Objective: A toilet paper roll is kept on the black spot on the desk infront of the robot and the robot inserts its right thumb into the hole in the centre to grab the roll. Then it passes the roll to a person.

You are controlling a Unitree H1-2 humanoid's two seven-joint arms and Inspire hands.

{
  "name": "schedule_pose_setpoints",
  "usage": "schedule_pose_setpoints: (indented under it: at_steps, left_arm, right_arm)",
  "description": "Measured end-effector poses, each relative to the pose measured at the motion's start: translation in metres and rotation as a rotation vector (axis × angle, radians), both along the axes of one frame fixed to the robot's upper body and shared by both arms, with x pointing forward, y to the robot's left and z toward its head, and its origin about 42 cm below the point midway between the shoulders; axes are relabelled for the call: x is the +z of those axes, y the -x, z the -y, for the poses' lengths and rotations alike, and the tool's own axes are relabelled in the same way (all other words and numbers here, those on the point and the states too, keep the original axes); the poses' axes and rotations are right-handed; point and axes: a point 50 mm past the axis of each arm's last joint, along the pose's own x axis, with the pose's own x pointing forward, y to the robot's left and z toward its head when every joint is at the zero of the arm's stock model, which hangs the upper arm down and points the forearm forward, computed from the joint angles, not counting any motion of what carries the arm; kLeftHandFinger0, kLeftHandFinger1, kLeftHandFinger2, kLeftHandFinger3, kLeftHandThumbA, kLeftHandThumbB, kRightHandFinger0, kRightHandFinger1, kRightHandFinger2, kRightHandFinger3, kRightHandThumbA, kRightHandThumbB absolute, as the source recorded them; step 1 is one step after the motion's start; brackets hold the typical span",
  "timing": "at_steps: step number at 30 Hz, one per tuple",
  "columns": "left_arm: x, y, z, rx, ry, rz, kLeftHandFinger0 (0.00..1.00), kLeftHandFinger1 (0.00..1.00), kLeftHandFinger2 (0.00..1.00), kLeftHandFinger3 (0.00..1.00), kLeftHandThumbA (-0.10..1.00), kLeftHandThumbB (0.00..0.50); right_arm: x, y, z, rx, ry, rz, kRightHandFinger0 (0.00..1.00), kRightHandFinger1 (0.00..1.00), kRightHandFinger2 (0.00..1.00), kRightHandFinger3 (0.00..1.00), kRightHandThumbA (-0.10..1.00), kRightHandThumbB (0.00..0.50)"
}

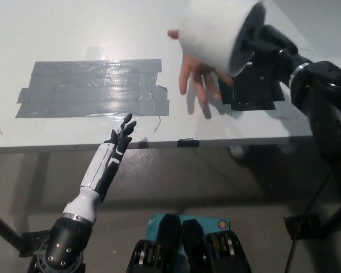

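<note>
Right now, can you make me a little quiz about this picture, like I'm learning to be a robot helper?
1. True or false: the roll is lying on the desk.
2. Which hand holds the roll? A) left hand B) right hand C) the person's hand
3. Fill in: the grey tape lies on the ____.

Key: 1 false, it is held up above the person's open hand. 2 B. 3 desk.

Black right robot hand (260, 41) raised; white left robot hand (120, 138) rests open.
</note>
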Motion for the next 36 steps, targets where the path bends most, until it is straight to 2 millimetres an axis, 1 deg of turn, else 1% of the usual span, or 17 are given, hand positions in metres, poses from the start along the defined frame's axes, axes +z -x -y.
schedule_pose_setpoints:
  at_steps: [4,7,9,12,13,16,19,20,21,22,23,25,26,28,29,30,36]
  left_arm:
    - [0.0,0.0,0.0,0.0,0.0,0.0,1.0,1.0,1.0,1.0,1.0,0.046]
    - [0.0,0.0,0.0,0.0,0.0,0.001,1.0,1.0,1.0,1.0,1.0,0.048]
    - [0.001,0.0,0.0,-0.001,-0.001,0.001,1.0,1.0,1.0,1.0,1.0,0.057]
    - [0.001,-0.001,0.0,-0.001,-0.004,0.004,1.0,1.0,1.0,1.0,1.0,0.061]
    - [0.002,-0.001,-0.001,-0.002,-0.005,0.004,1.0,1.0,1.0,1.0,1.0,0.064]
    - [0.002,-0.001,-0.001,-0.002,-0.008,0.005,1.0,1.0,1.0,1.0,1.0,0.068]
    - [0.002,-0.001,-0.002,-0.002,-0.012,0.005,1.0,1.0,1.0,1.0,1.0,0.069]
    - [0.002,-0.001,-0.002,-0.002,-0.013,0.005,1.0,1.0,1.0,1.0,1.0,0.07]
    - [0.002,-0.001,-0.002,-0.002,-0.013,0.005,1.0,1.0,1.0,1.0,1.0,0.07]
    - [0.002,-0.001,-0.002,-0.002,-0.013,0.005,1.0,1.0,1.0,1.0,1.0,0.067]
    - [0.002,-0.001,-0.002,-0.003,-0.013,0.005,1.0,1.0,1.0,1.0,1.0,0.066]
    - [0.002,-0.001,-0.002,-0.003,-0.014,0.005,1.0,1.0,1.0,1.0,1.0,0.062]
    - [0.002,-0.001,-0.001,-0.004,-0.014,0.005,1.0,1.0,1.0,1.0,1.0,0.063]
    - [0.002,-0.001,-0.001,-0.005,-0.015,0.005,1.0,1.0,1.0,1.0,1.0,0.068]
    - [0.003,-0.001,-0.001,-0.005,-0.015,0.006,1.0,1.0,1.0,1.0,1.0,0.071]
    - [0.003,-0.001,-0.001,-0.006,-0.015,0.007,1.0,1.0,1.0,1.0,1.0,0.072]
    - [0.002,0.0,-0.001,-0.013,-0.017,0.003,1.0,1.0,1.0,1.0,1.0,0.062]
  right_arm:
    - [-0.003,-0.007,-0.006,-0.009,0.144,-0.001,0.17,0.65,0.97,0.96,-0.1,0.212]
    - [0.005,-0.012,-0.012,-0.011,0.221,0.026,0.11,0.6,0.9,0.9,-0.1,0.206]
    - [0.016,-0.017,-0.017,-0.012,0.299,0.074,0.12,0.57,0.88,0.84,-0.1,0.206]
    - [0.025,-0.021,-0.023,-0.017,0.393,0.124,0.12,0.56,0.87,0.83,-0.1,0.203]
    - [0.027,-0.021,-0.025,-0.018,0.419,0.139,0.09,0.53,0.86,0.8,-0.1,0.197]
    - [0.03,-0.023,-0.027,-0.021,0.456,0.161,0.03,0.47,0.83,0.76,-0.1,0.212]
    - [0.03,-0.023,-0.032,-0.022,0.531,0.203,0.08,0.48,0.78,0.73,-0.1,0.241]
    - [0.03,-0.023,-0.033,-0.022,0.542,0.209,0.22,0.57,0.82,0.9,-0.01,0.274]
    - [0.03,-0.023,-0.033,-0.022,0.554,0.215,0.5,0.86,1.0,1.0,0.15,0.315]
    - [0.03,-0.023,-0.034,-0.023,0.563,0.219,0.94,1.0,1.0,1.0,0.32,0.33]
    - [0.03,-0.023,-0.034,-0.021,0.571,0.222,1.0,1.0,1.0,1.0,0.36,0.338]
    - [0.033,-0.022,-0.035,0.003,0.587,0.23,1.0,1.0,1.0,1.0,0.65,0.473]
    - [0.035,-0.02,-0.035,0.023,0.607,0.239,1.0,1.0,1.0,1.0,0.66,0.493]
    - [0.043,-0.016,-0.034,0.06,0.65,0.27,1.0,1.0,1.0,1.0,0.7,0.5]
    - [0.047,-0.014,-0.032,0.071,0.654,0.283,1.0,1.0,1.0,1.0,0.79,0.5]
    - [0.051,-0.012,-0.03,0.079,0.658,0.295,1.0,1.0,1.0,1.0,0.81,0.5]
    - [0.06,0.002,-0.002,0.09,0.643,0.337,1.0,1.0,1.0,1.0,0.78,0.5]
